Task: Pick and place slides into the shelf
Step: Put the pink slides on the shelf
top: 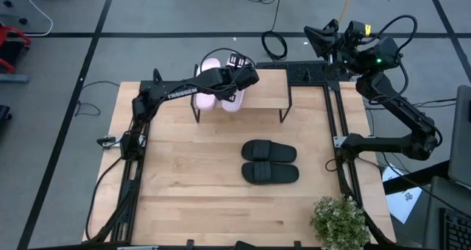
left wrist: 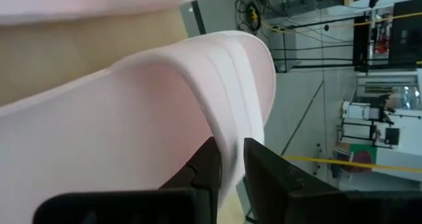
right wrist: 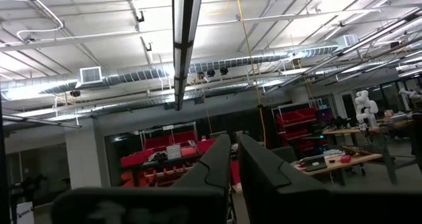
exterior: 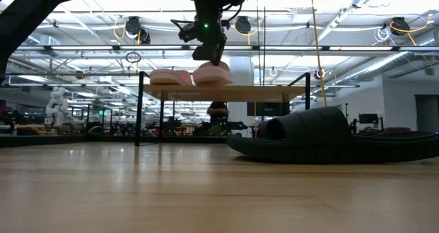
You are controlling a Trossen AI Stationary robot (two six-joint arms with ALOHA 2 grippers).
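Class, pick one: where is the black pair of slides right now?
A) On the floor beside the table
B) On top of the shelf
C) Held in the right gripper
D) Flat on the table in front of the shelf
D: the black pair lies side by side on the table, clear of the shelf, which carries only the pink slides.

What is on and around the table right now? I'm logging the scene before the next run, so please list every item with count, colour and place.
pink slides: two, pale pink, side by side on the shelf's left half.
black slides: two, black, lying together on the tabletop, right of centre.
shelf: one, light wood top on black legs, at the table's far edge.
plant: one, green, at the near right corner.
table: one, light wood.
left gripper: over the shelf, fingers closed on a pink slide's strap.
right gripper: raised beyond the table's far right corner, fingers nearly together, holding nothing.
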